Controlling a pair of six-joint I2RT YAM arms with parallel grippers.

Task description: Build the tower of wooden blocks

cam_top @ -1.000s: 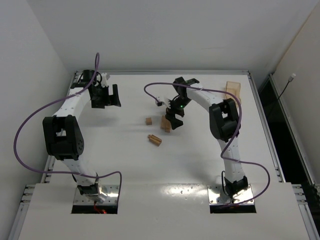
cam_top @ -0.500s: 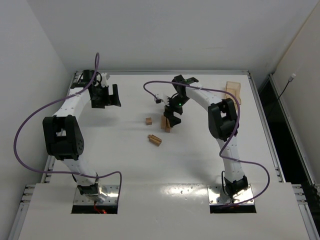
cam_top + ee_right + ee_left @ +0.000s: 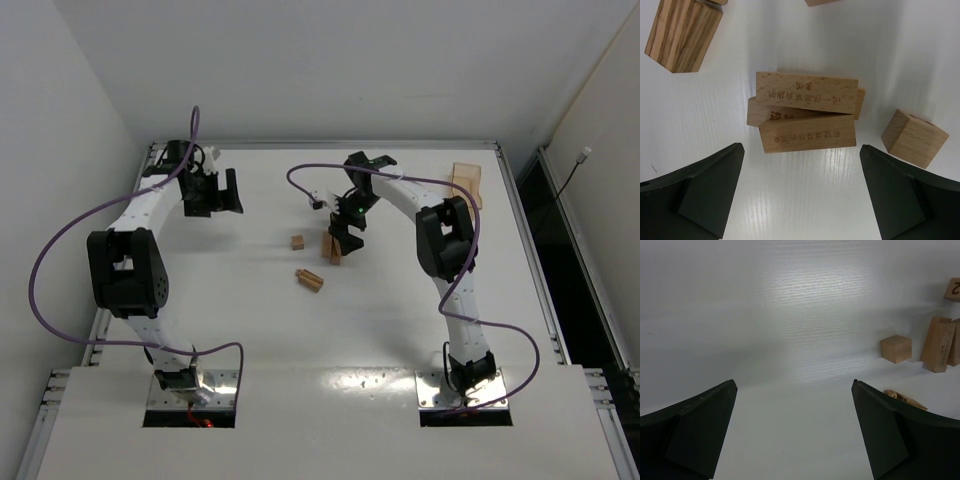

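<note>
The wood block tower (image 3: pixel 807 112) is a small stack of light-tan bars with printed faces, mid-table in the top view (image 3: pixel 330 249). My right gripper (image 3: pixel 800 200) is open and empty, just above and near the stack with one finger on each side; it shows in the top view (image 3: pixel 345 238). A loose cube (image 3: pixel 914 137) lies left of the stack, and shows in the top view (image 3: pixel 297 242). A pair of bars (image 3: pixel 310 280) lies nearer the arms. My left gripper (image 3: pixel 795 440) is open and empty at the far left (image 3: pixel 220 203), well away from the blocks.
A striped darker wood block (image 3: pixel 682 32) stands beyond the stack in the right wrist view. A flat light-wood tray (image 3: pixel 466 181) sits at the far right of the table. The left wrist view shows the cube (image 3: pixel 896 348) and the stack (image 3: pixel 938 344) far off.
My right gripper has drawn back a little toward the far side, uncovering more of the stack. The left arm and the blocks have not moved.
</note>
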